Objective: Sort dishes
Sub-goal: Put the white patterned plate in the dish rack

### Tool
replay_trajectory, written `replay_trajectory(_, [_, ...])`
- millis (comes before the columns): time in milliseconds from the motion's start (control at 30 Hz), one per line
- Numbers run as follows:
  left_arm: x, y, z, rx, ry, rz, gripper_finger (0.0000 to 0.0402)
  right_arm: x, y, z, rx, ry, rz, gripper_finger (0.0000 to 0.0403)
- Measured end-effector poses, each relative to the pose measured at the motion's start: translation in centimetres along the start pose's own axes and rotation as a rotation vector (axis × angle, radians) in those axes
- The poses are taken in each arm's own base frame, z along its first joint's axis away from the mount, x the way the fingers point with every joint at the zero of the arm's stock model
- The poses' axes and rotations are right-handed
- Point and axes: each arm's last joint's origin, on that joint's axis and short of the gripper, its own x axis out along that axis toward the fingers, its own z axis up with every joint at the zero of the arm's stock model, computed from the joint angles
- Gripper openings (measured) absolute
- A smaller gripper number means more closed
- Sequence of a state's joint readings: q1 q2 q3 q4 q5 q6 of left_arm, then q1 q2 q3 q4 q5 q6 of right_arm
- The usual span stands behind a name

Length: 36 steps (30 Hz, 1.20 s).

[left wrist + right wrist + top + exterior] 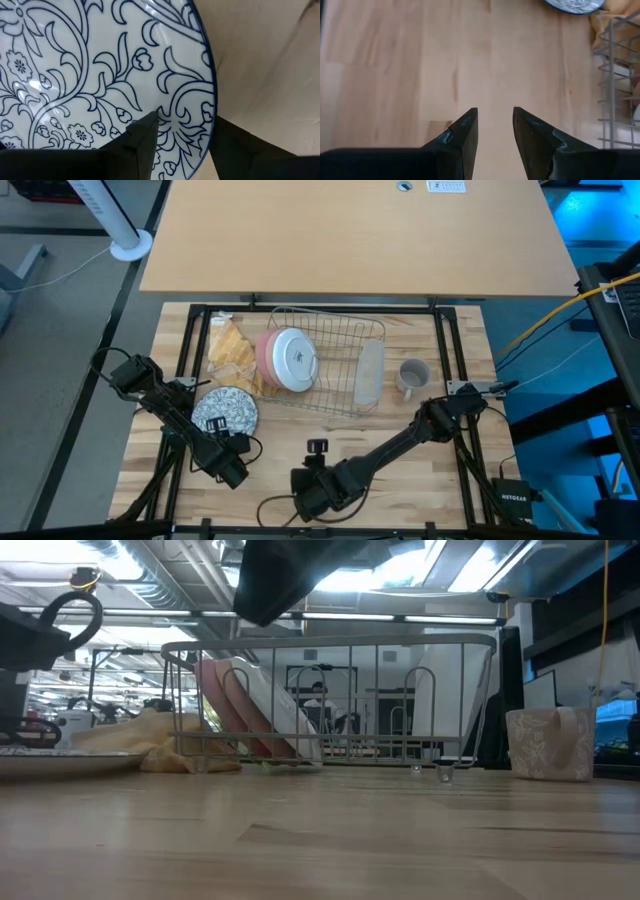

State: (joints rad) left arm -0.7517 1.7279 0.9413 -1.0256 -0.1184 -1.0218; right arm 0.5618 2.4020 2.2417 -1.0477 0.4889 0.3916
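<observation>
A round plate with a blue flower pattern [225, 412] lies flat on the table at the left; the low view shows it as plate [60, 760]. My left gripper [232, 442] is over its near rim, open, with the rim [210, 100] between the two fingers. Pink dishes [270, 360] and a white-bottomed plate [295, 360] stand on edge in the wire rack [330, 330]. A small grey mug [412, 375] stands to the right of the rack. My right gripper [495, 117] hangs open over bare wood near the front edge. My left gripper comes from above, slanting from the near side, astride the plate's near rim [212, 120]. One finger [142, 137] stands over the patterned face and the other [240, 145] outside the rim. Whether either finger touches the plate I cannot tell.
A yellow-tan cloth [232, 350] lies bunched between the plate and the rack's left side. A pale upright piece [370, 370] stands in the rack's right end. Bare wood lies between the rack and the front edge. Black frame rails [455, 350] run along the table's sides.
</observation>
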Motion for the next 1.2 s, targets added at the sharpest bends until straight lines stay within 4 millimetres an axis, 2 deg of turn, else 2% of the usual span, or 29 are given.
replay_trajectory(300, [0.1,0.2,0.1,0.052,-0.044,0.046,0.0120,-0.8,1.4,-0.6,-0.028,-0.012,0.013,0.0128])
replay_trajectory(767, [0.1,0.6,0.0,0.096,-0.054,0.106,0.0018,-0.8,1.4,-0.5,-0.024,-0.018,0.001,0.0128])
replay_trajectory(1000, [-0.1,0.9,-0.3,0.090,-0.018,0.132,0.0001,-0.8,1.4,-0.5,-0.024,-0.018,0.000,0.0128])
replay_trajectory(1200, [-1.4,0.4,0.2,0.086,-0.028,0.109,0.0001,-0.8,1.4,-0.5,-0.021,-0.022,0.000,0.0128])
